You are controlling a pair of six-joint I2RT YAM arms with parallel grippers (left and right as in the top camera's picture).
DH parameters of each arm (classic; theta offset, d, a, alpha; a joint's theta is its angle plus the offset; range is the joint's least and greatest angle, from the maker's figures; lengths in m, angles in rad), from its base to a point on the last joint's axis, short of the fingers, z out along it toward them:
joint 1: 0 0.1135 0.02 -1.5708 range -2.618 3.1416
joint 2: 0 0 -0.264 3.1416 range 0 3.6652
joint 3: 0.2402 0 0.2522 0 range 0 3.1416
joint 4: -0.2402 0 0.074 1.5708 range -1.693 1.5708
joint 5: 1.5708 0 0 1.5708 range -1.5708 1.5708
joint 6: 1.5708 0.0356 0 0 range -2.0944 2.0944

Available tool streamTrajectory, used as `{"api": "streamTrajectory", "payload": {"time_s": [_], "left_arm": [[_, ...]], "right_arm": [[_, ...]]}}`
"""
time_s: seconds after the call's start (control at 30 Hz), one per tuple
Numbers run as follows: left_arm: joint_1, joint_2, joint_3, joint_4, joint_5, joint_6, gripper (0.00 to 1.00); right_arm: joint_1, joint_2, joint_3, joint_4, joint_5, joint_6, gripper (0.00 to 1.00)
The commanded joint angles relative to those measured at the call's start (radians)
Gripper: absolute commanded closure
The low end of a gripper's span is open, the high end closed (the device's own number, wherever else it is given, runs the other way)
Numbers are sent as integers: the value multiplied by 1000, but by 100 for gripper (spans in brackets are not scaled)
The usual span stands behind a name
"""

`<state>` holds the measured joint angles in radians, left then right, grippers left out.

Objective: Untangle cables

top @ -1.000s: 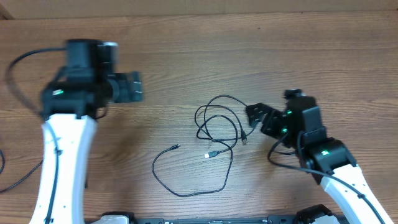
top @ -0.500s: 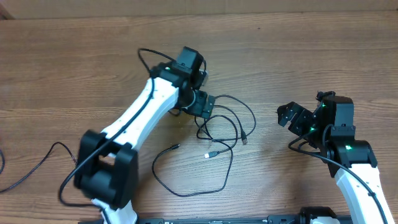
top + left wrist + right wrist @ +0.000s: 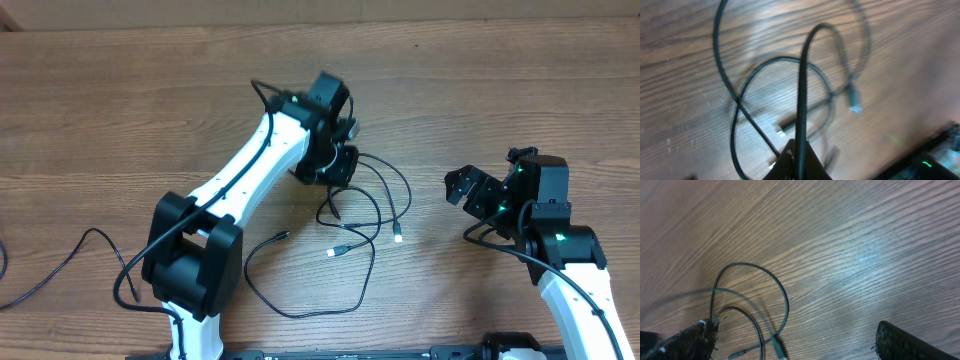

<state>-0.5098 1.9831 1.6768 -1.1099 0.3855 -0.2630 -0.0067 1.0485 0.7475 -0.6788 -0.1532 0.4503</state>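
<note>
Cables (image 3: 801,100) lie tangled in overlapping loops on counter (image 3: 500,80); left jaws pinch one strand, right jaws wide and empty; separating barely begun.

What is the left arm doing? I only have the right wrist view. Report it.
Observer: The left gripper has its fingers shut on one strand of the cables, at the tangle's upper left edge.
Operator: Give me the plug ends.
Observer: Three plug ends show free along the tangle's lower side.
Operator: Place my right gripper.
Observer: The right gripper is open, right of the cables and not touching them.
</note>
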Motion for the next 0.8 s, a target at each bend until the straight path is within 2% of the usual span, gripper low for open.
{"api": "streamTrajectory", "payload": {"time_s": [0.0, 0.17, 0.27, 0.3, 0.43, 0.67, 0.77], "left_arm": [[6, -131, 236, -29, 53, -3, 96], [6, -253, 496, -12, 7, -3, 96], [6, -300, 585, 11, -127, -3, 96], [6, -323, 617, 27, -213, -3, 96], [6, -391, 662, 81, -421, -3, 96], [8, -452, 666, 241, -587, -2, 96], [8, -458, 669, 282, -726, 21, 96]], "right_arm": [[-6, -4, 0, -13, -9, -11, 0], [-6, -4, 0, -19, -8, -11, 0], [-6, -4, 0, -19, -9, -11, 0], [-6, -4, 0, -19, -9, -11, 0], [-6, -4, 0, -19, -9, -11, 0], [-6, -4, 0, -19, -9, -11, 0], [-6, -4, 0, -19, -9, -11, 0]]}}
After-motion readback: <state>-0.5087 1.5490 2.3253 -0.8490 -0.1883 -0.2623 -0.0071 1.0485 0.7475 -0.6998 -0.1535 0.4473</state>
